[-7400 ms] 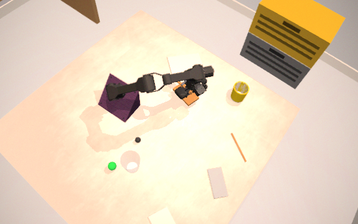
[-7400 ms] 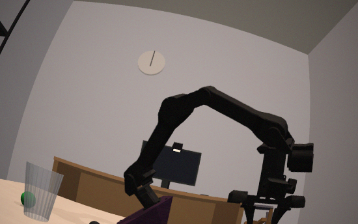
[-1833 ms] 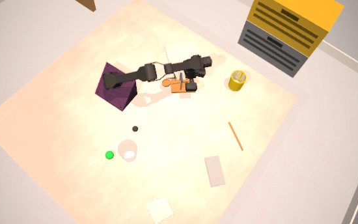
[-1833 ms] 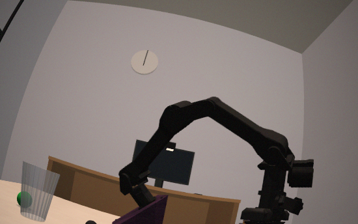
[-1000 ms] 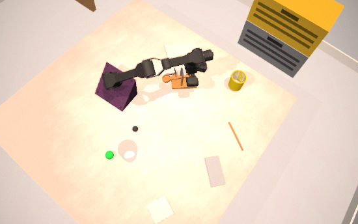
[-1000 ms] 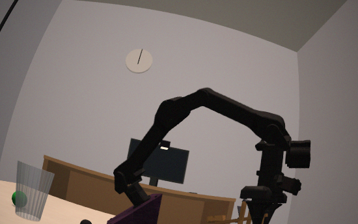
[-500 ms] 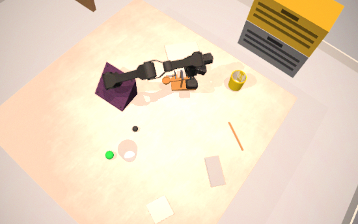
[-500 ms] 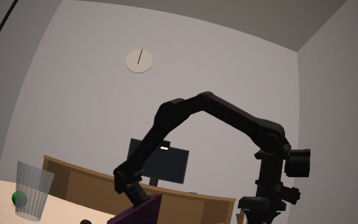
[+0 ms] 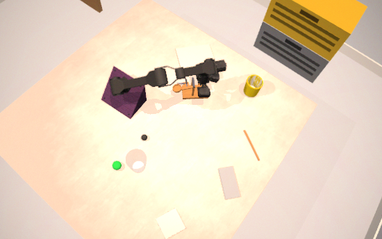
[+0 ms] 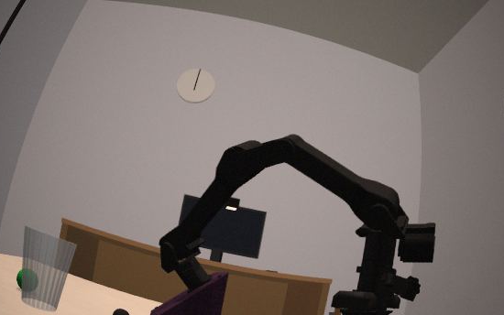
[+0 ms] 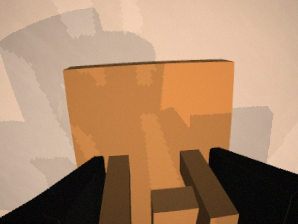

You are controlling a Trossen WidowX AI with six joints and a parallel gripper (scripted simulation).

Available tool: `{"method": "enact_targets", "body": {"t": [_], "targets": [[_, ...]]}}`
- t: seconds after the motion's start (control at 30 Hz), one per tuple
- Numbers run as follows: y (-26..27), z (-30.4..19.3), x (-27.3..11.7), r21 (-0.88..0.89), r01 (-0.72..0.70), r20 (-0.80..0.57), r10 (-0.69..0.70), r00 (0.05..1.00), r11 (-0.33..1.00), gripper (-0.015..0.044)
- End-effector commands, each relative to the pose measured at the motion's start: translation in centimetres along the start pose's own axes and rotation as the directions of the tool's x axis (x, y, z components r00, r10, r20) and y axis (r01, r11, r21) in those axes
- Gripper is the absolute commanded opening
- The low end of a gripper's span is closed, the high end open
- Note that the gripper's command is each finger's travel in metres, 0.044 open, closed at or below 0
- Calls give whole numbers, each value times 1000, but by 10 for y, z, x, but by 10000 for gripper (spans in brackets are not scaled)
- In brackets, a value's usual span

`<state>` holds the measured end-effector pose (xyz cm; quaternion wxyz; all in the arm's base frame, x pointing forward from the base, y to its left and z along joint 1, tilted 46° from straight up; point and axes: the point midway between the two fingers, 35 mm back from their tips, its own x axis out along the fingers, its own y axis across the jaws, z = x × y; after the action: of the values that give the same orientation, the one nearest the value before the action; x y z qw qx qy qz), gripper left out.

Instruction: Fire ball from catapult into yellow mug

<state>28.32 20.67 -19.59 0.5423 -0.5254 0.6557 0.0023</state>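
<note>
The orange catapult [image 9: 187,94] [image 11: 200,90] stands on the table under the arm, its round cup end towards the purple block. My gripper [image 11: 157,162] is shut on the catapult, one black finger against the outside of each of its two uprights. The fingertips are hidden in the exterior view. The yellow mug [image 9: 252,89] stands upright to the right of the catapult in the top view. A green ball [image 9: 117,165] [image 10: 24,278] lies on the table beside a clear cup, far from the gripper. A small black ball [image 9: 144,137] [image 10: 120,312] lies nearer the arm's base. No ball shows in the catapult's cup.
The arm's base is on a purple wedge block [image 9: 128,104] [image 10: 202,298]. The clear ribbed cup [image 9: 136,156] [image 10: 50,275] stands beside the green ball. An orange stick [image 9: 251,145], a grey pad [image 9: 229,183] and a white square [image 9: 171,223] lie on the table [image 9: 66,139].
</note>
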Motion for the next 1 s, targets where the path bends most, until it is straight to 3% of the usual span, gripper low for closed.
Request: {"method": "enact_targets", "body": {"t": [0.0, 0.13, 0.6, 0.7, 0.83, 0.97], "targets": [[0, 0, -1, 2, -1, 1, 1, 1000, 1000, 0], [0, 0, -1, 2, -1, 1, 1, 1000, 1000, 0], [0, 0, -1, 2, -1, 1, 1, 1000, 1000, 368], [0, 4, -25, 1, -2, 3, 2, 1000, 1000, 440], [1, 2, -90, -1, -4, 3, 4, 1000, 1000, 440], [1, 0, -101, -1, -4, 3, 4, 1000, 1000, 440]]}}
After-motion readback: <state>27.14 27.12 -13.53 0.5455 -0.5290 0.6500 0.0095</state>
